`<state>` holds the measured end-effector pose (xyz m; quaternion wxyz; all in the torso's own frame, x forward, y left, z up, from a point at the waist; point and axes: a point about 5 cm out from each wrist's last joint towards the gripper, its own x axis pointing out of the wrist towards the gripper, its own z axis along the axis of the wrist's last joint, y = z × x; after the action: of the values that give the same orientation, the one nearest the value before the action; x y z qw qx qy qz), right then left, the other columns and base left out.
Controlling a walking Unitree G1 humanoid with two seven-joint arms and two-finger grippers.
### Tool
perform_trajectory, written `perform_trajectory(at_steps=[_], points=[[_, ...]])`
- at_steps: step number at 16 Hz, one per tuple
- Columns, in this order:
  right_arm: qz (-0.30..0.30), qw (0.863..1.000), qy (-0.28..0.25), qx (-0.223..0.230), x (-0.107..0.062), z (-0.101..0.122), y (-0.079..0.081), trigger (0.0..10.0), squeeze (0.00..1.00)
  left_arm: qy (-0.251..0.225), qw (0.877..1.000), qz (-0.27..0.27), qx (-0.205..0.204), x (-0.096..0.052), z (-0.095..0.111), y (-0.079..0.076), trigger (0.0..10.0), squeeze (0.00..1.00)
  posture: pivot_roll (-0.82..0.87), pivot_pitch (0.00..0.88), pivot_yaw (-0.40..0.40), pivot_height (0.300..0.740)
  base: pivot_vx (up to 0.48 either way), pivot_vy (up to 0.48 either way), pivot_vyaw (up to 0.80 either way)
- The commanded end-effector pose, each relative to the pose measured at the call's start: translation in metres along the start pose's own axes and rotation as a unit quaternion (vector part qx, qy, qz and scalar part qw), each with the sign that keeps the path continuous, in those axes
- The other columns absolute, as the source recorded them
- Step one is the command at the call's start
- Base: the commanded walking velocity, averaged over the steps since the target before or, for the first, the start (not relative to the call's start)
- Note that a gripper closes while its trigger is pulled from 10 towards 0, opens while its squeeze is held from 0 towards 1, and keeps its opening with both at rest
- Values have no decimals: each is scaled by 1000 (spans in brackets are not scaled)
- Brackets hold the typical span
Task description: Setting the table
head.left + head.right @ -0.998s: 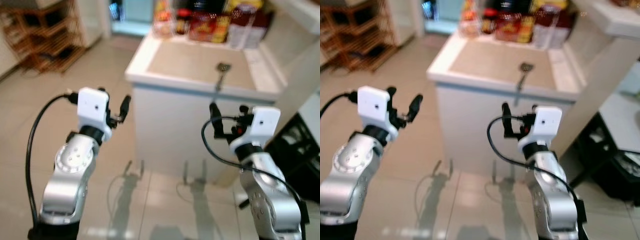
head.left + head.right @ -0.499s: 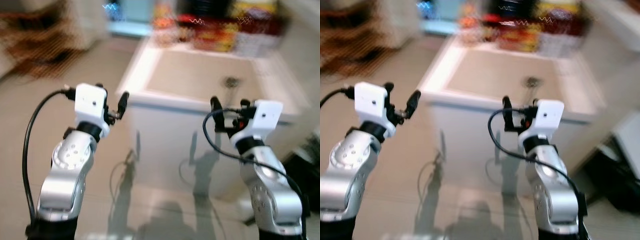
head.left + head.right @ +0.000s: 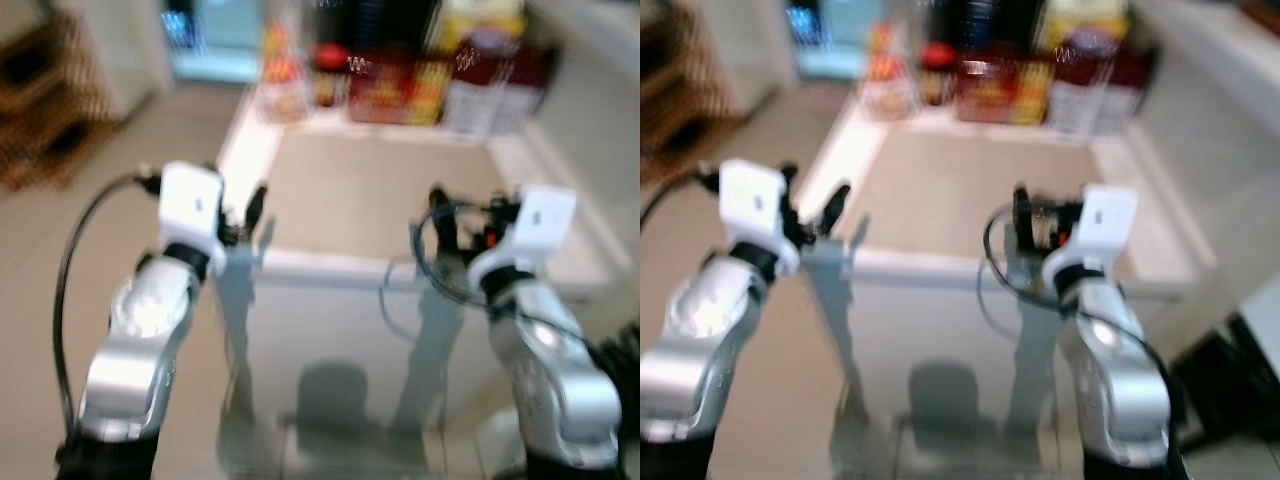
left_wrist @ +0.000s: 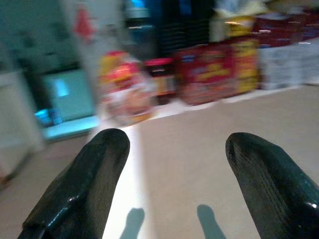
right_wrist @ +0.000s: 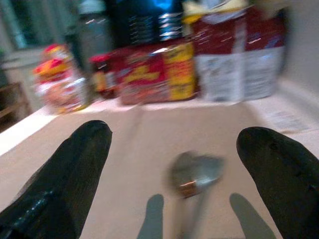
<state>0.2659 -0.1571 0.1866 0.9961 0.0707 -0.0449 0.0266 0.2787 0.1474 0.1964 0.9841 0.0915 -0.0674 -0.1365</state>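
Kitchen setting, blurred: white table (image 3: 300, 265) with beige top, tiled floor around it. Far edge: row of food packages (image 3: 385, 85) and jars, stored clear of the working middle. Spoon (image 5: 192, 175), the likely item to lay: flat on the top toward the right side, directly ahead of the right gripper (image 5: 184, 149), between its spread fingers, untouched. Left gripper (image 4: 172, 149): raised at the near-left edge, fingers apart, empty, probably standing ready.

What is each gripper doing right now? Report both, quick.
Left gripper: open, holding nothing, raised at the table's near edge.
Right gripper: open, holding nothing, pointing at the spoon lying on the table.
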Motion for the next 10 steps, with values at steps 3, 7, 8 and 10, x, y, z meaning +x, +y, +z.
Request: perform_trajectory(at_steps=[3, 7, 8, 10], points=[[4, 1000, 23, -8, -4, 1, 0, 10000, 0, -9, 1000, -29, -5, 1, 4, -8, 10000, 0, 48, 13, -21, 740, 0, 0, 0], [-20, 998, 66, -9, 7, 0, -2, 10000, 71, -16, 988, -151, -4, -6, 12, -22, 10000, 0, 53, 12, -37, 740, 0, 0, 0], [-19, 997, 75, -9, 9, 0, -2, 10000, 1000, -15, 985, -173, -5, -7, 14, -25, 10000, 0, 55, 13, -41, 740, 0, 0, 0], [10, 992, 122, -17, 20, -2, 4, 10000, 1000, -3, 968, -251, 11, -10, 17, -34, 10000, 0, 57, 22, -53, 740, 0, 0, 0]])
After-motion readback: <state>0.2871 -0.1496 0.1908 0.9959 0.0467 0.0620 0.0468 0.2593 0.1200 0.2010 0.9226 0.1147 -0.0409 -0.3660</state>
